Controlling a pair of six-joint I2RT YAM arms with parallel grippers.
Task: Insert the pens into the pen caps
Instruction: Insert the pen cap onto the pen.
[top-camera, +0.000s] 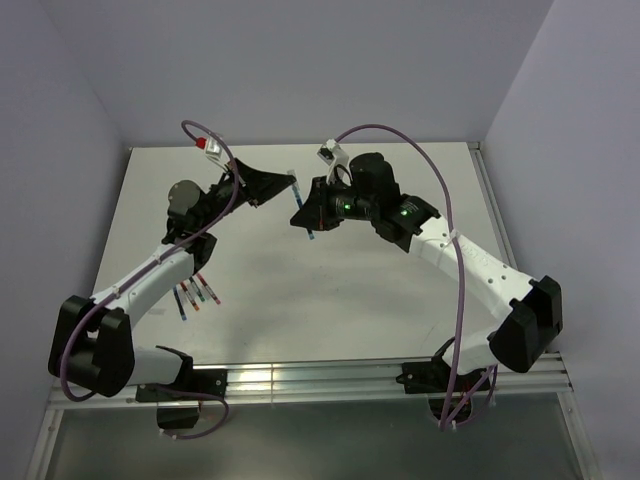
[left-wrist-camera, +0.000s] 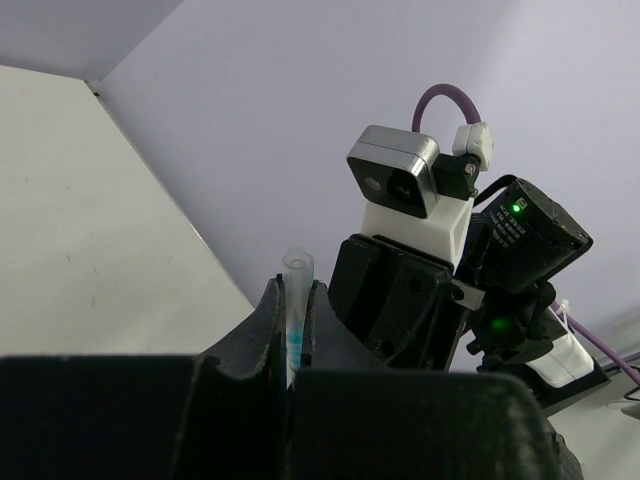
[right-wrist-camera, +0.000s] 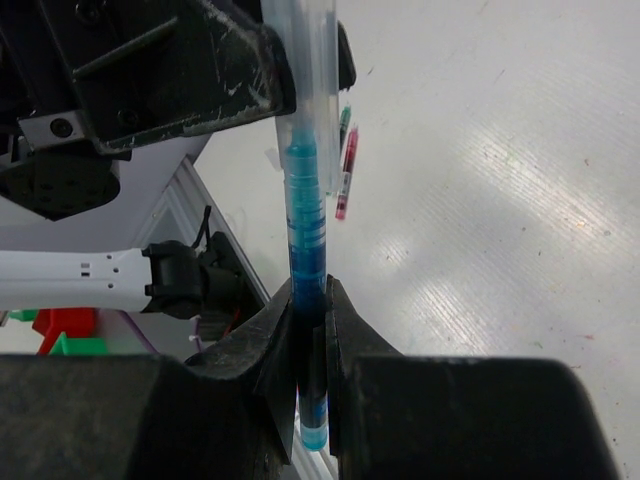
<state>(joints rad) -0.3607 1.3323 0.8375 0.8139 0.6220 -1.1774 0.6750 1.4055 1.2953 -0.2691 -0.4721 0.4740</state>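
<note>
The blue pen (right-wrist-camera: 305, 270) hangs above the table (right-wrist-camera: 500, 200) between the arms, in line with the clear pen cap (right-wrist-camera: 300, 60), its front end inside the cap and its tail pointing back toward the arms' bases. The right gripper (right-wrist-camera: 308, 305), nearly closed, pinches the pen's body; the left gripper (left-wrist-camera: 296, 292) is clamped tight on the cap. How deep the pen sits is hidden by the left gripper.

left arm (top-camera: 150, 275): white links, black joint housings, chunky black shoulder block. left cable (top-camera: 232, 170), purple, with a red-and-white plug (top-camera: 205, 145). right arm (top-camera: 480, 268): same white-and-black build; right cable (top-camera: 385, 127) purple too; green lights (top-camera: 345, 208) on its black wrist. wrist camera (left-wrist-camera: 392, 172): silver face, white mount. left gripper (left-wrist-camera: 297, 330): matte black fingers (right-wrist-camera: 230, 70), edges scuffed pale, one screw head (right-wrist-camera: 62, 127).
</note>
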